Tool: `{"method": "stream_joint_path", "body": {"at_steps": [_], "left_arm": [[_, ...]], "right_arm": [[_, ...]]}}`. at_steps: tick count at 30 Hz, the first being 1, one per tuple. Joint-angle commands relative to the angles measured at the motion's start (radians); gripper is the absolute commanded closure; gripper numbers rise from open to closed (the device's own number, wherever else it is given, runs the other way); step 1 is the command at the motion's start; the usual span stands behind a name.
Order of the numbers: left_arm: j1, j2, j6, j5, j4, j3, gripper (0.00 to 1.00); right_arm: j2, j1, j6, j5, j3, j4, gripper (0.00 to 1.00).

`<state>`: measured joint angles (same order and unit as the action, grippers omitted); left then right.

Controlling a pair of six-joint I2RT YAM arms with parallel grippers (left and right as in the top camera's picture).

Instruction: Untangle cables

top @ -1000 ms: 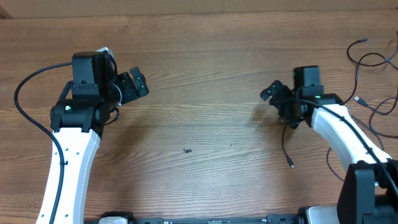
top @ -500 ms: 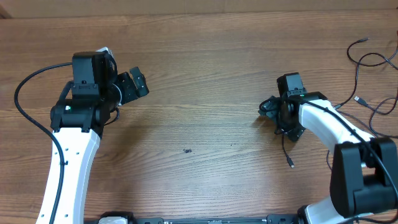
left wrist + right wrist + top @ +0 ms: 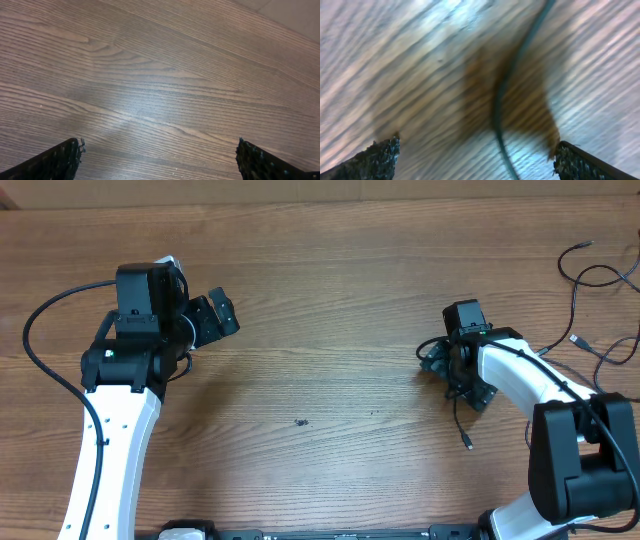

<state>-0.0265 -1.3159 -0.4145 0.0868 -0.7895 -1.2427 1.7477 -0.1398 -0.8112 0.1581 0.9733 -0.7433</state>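
Note:
Several thin black cables (image 3: 592,278) lie in loose curls at the table's far right edge, one with a small grey plug (image 3: 575,338). One more cable (image 3: 459,420) runs from under my right gripper (image 3: 437,362) toward the front and ends in a plug (image 3: 469,445). In the blurred right wrist view this cable (image 3: 501,107) passes between the wide-open fingers (image 3: 379,156), touching neither; my right gripper (image 3: 477,160) holds nothing. My left gripper (image 3: 212,320) is open over bare wood at the left, far from the cables. The left wrist view shows my left gripper (image 3: 160,161) with only tabletop between its fingers (image 3: 56,161).
The wooden table (image 3: 320,390) fills the view. A small dark speck (image 3: 300,421) lies near the middle. The thick black wire (image 3: 40,320) of the left arm loops out to the far left.
My right gripper has swung down and a little toward the front, settling low over the single cable. The left arm has not moved.

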Motion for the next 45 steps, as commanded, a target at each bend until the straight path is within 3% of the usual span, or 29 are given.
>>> {"method": "stream_joint_path", "body": {"at_steps": [1, 4, 8, 12, 17, 27, 31, 45], "left_arm": [[0.000, -0.005, 0.018, 0.010, 0.000, -0.021, 0.01], [0.000, -0.005, 0.018, 0.010, 0.000, -0.021, 0.00], [0.000, -0.004, 0.018, 0.010, 0.000, -0.021, 0.00], [0.000, -0.005, 0.018, 0.010, 0.000, -0.021, 0.00], [0.000, -0.004, 0.019, 0.010, 0.000, -0.021, 0.00], [0.000, -0.005, 0.018, 0.010, 0.000, -0.021, 0.00], [0.000, -0.004, 0.018, 0.010, 0.000, -0.021, 0.01], [0.000, -0.005, 0.018, 0.010, 0.000, -0.021, 0.00]], "right_arm": [[0.016, 0.004, -0.010, 0.066, -0.005, -0.008, 0.00], [0.016, 0.021, -0.031, 0.066, -0.006, -0.018, 0.11], [0.016, 0.049, -0.030, 0.066, -0.006, -0.024, 0.48], [0.016, 0.079, -0.030, 0.066, -0.023, -0.014, 0.64], [0.016, 0.113, -0.031, 0.066, -0.079, 0.027, 0.96], [0.016, 0.180, -0.062, 0.044, -0.102, 0.014, 0.96], [0.016, 0.222, -0.138, 0.044, -0.102, -0.036, 0.96], [0.016, 0.444, -0.185, 0.051, -0.103, -0.098, 0.96]]}}
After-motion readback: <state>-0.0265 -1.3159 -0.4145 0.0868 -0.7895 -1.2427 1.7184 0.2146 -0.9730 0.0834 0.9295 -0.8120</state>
